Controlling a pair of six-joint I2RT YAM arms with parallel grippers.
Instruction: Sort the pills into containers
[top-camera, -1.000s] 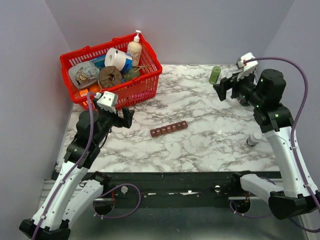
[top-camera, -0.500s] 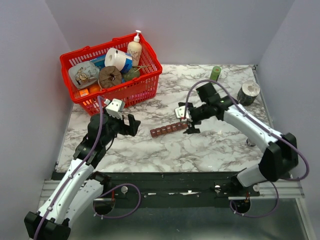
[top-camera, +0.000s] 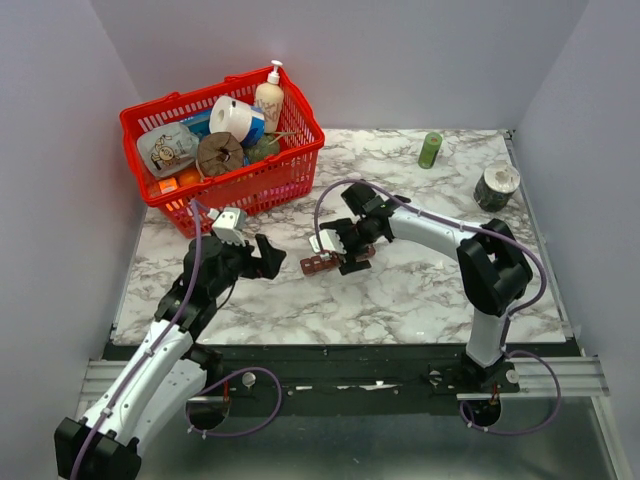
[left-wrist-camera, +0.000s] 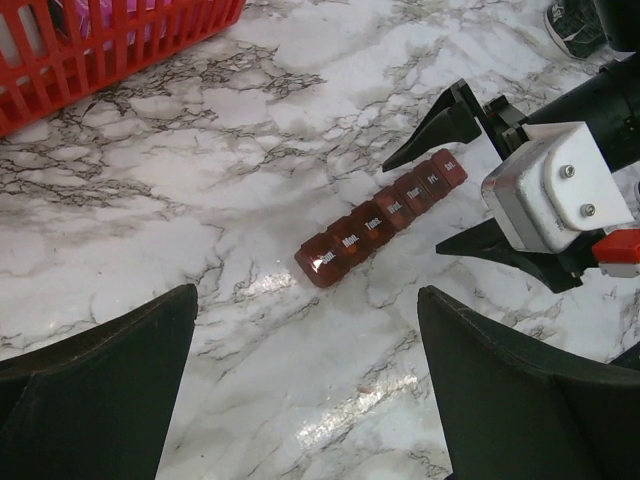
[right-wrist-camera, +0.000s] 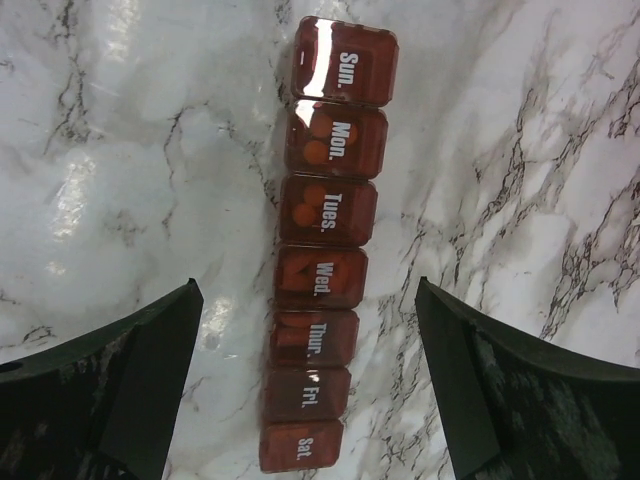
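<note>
Marble worktop (top-camera: 420, 290), middle: right tool (top-camera: 337, 252) spread astride the red-brown weekly pill box (right-wrist-camera: 320, 250); left tool (top-camera: 272, 257) spread nearby.

I see a narrow dark red-brown plastic pill organiser strip (right-wrist-camera: 320, 250) lying flat on the white marble-patterned tabletop (top-camera: 420, 290) near its middle, set at a slant with the Sun. end toward the left arm's side. Its seven small square compartments sit in one row, every lid shut and lettered in white from Sun. to Sat. Through the tinted lids I make out small round orange pills (right-wrist-camera: 316, 150) in Mon. and Tues.
</note>
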